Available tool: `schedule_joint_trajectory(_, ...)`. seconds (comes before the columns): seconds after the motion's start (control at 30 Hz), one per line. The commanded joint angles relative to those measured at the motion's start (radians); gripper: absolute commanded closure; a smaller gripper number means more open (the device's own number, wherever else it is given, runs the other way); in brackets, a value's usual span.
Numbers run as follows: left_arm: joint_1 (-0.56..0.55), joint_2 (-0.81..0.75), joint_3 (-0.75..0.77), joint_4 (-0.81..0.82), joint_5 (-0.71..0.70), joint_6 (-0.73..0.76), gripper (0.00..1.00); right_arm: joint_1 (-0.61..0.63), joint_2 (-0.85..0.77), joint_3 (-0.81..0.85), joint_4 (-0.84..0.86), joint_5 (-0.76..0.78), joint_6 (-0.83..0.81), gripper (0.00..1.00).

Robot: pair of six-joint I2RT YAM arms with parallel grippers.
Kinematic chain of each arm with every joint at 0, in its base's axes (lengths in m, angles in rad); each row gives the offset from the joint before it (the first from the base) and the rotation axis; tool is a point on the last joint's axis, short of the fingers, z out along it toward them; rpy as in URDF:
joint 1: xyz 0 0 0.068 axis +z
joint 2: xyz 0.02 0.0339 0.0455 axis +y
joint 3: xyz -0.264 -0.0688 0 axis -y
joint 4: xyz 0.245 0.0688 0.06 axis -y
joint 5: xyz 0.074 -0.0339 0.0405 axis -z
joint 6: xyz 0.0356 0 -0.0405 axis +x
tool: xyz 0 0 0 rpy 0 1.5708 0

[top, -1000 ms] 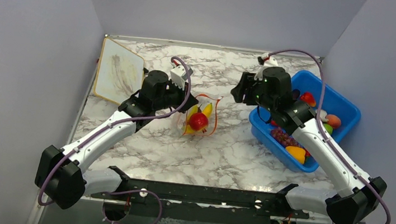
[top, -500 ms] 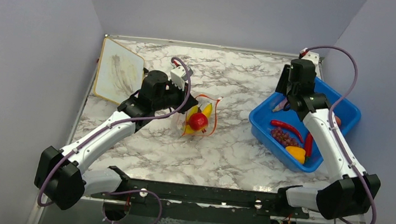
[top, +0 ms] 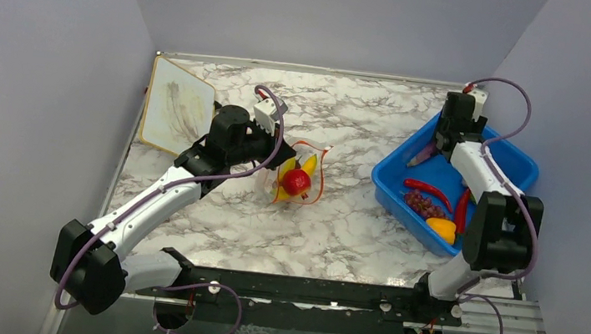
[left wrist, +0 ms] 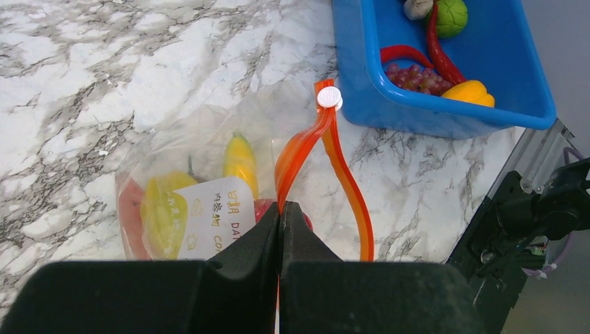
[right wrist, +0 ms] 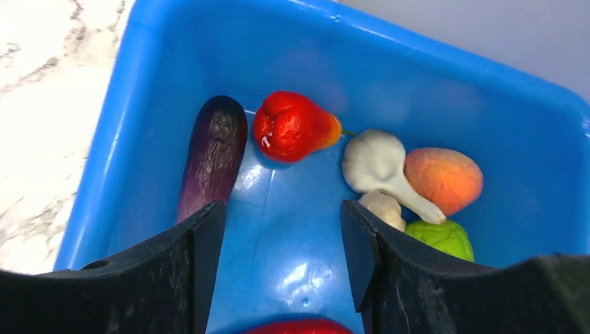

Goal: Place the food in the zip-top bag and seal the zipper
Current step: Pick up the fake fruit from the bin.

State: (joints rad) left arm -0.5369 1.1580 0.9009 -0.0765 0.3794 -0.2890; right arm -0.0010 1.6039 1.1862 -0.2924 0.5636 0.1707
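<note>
Though right claw (right wrist: 282, 210) agape, eggplant (right wrist: 212, 156) just ahead in bin (right wrist: 431, 62).

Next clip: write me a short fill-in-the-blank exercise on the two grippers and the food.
1. The left gripper is shut on the zip-top bag's orange-red ____.
2. The right gripper hangs open over the ____ bin.
3. In the right wrist view, the long purple item left of the red fruit is an ____.

Missing words: zipper; blue; eggplant.
</note>
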Motion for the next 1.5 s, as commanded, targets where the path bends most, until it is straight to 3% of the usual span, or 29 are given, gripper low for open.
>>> schedule_joint_trajectory(0.0,0.0,-0.028,-0.011,0.038,0.039,-0.009,1.0,-0.046,0.098,0.016,0.15,0.022,-0.019,0.38)
schedule_joint_trajectory(0.3,0.0,-0.034,-0.01,0.032,0.032,-0.001,1.0,-0.096,0.256,0.059,0.203,0.02,-0.042,0.44)
schedule_joint_trajectory(1.07,0.0,-0.032,-0.007,0.027,0.03,0.005,1.0,-0.126,0.377,0.105,0.265,-0.034,-0.053,0.49)
schedule_joint_trajectory(1.47,-0.001,-0.037,-0.009,0.031,0.039,-0.001,1.0,-0.126,0.357,0.106,0.218,-0.05,-0.038,0.73)
